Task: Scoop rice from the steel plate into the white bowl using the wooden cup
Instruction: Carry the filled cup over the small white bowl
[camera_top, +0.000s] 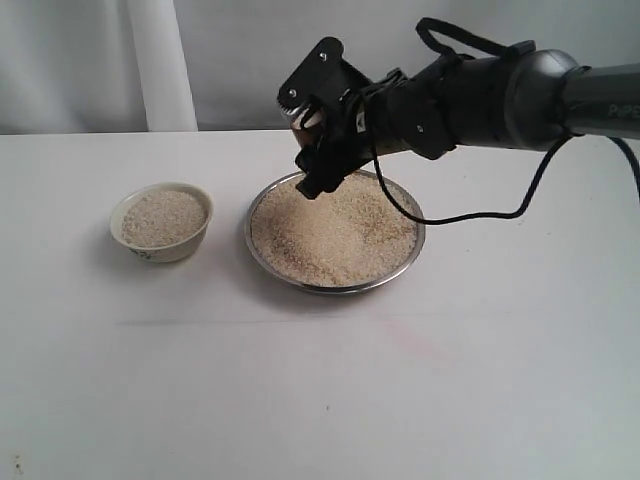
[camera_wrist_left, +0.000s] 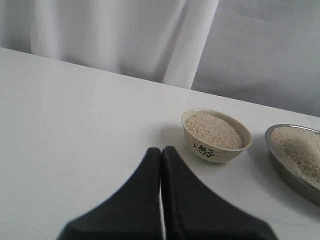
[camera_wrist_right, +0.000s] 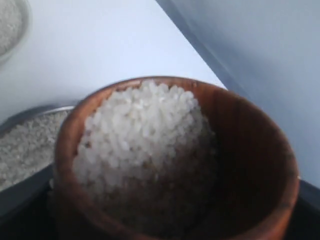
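One heaped cup (camera_wrist_right: 250, 150) of rice (camera_wrist_right: 142, 127), pinched in the right claw (camera_top: 318, 160) above the rim of the plate (camera_top: 250, 238), should travel level and slow to the nearly full bowl (camera_top: 160, 250), then tip gently; left claw (camera_wrist_left: 161, 165) pressed together, idle.

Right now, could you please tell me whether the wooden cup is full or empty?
Full: the right wrist view shows rice heaped inside the wooden cup, up to its rim on one side.

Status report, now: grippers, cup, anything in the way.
Right gripper shut on cup, over plate far edge. Cup heaped with rice. Left gripper shut, empty. Nothing seen between cup and bowl.
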